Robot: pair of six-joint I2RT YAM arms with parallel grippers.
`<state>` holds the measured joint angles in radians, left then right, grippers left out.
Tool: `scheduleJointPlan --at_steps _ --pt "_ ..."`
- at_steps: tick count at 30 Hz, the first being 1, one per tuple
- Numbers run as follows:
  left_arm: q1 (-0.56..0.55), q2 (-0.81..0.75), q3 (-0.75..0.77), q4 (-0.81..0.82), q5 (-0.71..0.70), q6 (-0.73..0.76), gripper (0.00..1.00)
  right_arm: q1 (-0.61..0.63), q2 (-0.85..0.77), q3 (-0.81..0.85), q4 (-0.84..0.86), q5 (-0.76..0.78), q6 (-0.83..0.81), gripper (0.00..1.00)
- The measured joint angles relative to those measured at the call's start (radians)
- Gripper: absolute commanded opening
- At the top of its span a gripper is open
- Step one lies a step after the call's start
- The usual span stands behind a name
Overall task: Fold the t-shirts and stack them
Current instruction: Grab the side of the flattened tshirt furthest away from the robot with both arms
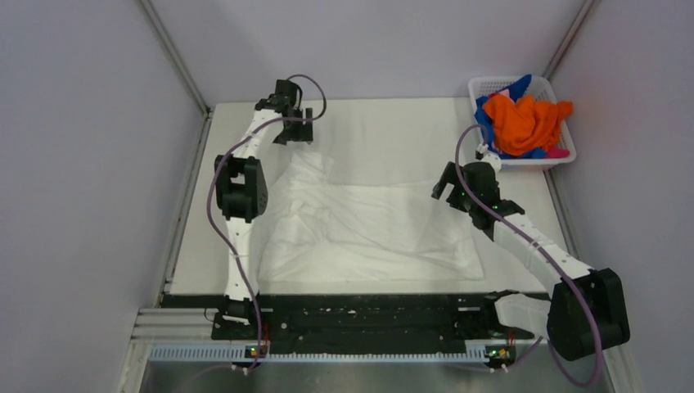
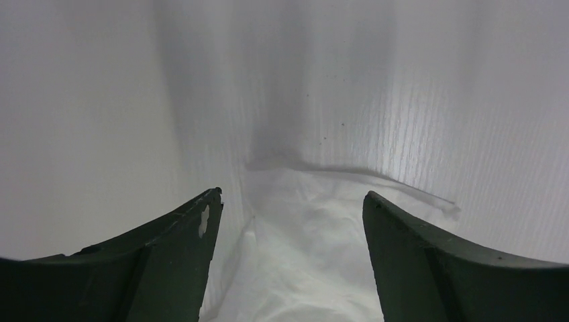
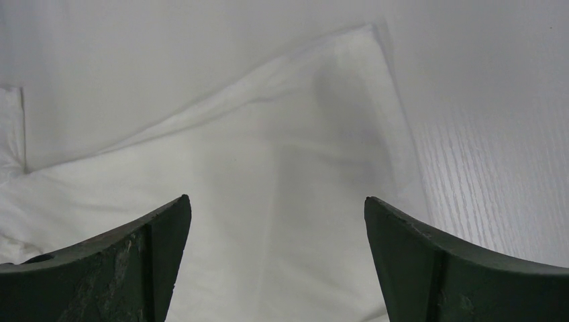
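**Top external view: the big shirt could bunch up if you grab it wrong**

The white t-shirt [image 1: 368,229] lies spread out in the middle of the table [image 1: 393,119], but it is bumpy and full of creases. The orange t-shirt [image 1: 524,123], the blue t-shirt [image 1: 517,87] and a bit of the pink t-shirt [image 1: 558,152] sit piled in the white basket [image 1: 489,83] at the far right corner. I think no shirt is folded yet, so you are near the start.

Your left gripper [image 1: 296,133] hangs by the far left corner of the white t-shirt. Its two fingers are spread wide and hold nothing. Your right gripper [image 1: 447,185] hangs by the far right corner of the same shirt. Its fingers are spread wide too, with nothing in them.

Here is what could go wrong. The cloth is thin and soft. If you come down in the wrong spot, you may pinch only table. Or you may grab two layers where the shirt is creased, and then the fold will come out crooked. If one arm lifts faster than the other, the shirt may twist or slide. The basket is near the right gripper, so a big swing that way could bump it. White cloth on a white table is hard to see, so find the edge in the wrist views before you close.
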<state>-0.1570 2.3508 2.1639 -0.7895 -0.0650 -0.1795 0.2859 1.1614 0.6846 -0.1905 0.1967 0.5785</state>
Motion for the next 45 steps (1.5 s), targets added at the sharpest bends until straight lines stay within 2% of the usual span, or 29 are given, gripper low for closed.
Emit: scheduleJointPlan --at_steps 12,16,21,26,31,33,35,36,45 --pt "-0.012 0.117 0.054 -0.009 0.065 0.082 0.67 0.0 0.028 0.004 0.004 0.004 -0.003 0.99" --pt "-0.047 0.117 0.056 -0.009 -0.002 0.147 0.59 0.0 0.029 0.004 0.003 0.004 -0.003 0.99" --pt "-0.109 0.13 0.063 -0.01 -0.093 0.215 0.59 0.0 0.029 0.004 0.003 0.005 -0.003 0.99" --pt "-0.125 0.134 0.069 -0.013 -0.109 0.229 0.56 0.0 0.031 0.004 0.003 0.005 -0.003 0.99" --pt "-0.111 0.135 0.069 -0.018 -0.104 0.212 0.34 0.0 0.035 0.004 0.003 0.005 -0.002 0.99" --pt "-0.106 0.135 0.069 -0.024 -0.103 0.204 0.21 0.0 0.037 0.004 0.003 0.005 -0.002 0.99" --pt "-0.104 0.137 0.069 -0.027 -0.101 0.196 0.03 0.0 0.039 0.004 0.003 0.008 -0.002 0.99" --pt "-0.103 0.137 0.069 -0.027 -0.1 0.196 0.0 0.0 0.039 0.004 0.003 0.009 -0.002 0.99" --pt "-0.1 0.119 0.034 0.0 -0.095 0.172 0.0 0.0 0.081 0.011 -0.01 0.039 0.002 0.99"
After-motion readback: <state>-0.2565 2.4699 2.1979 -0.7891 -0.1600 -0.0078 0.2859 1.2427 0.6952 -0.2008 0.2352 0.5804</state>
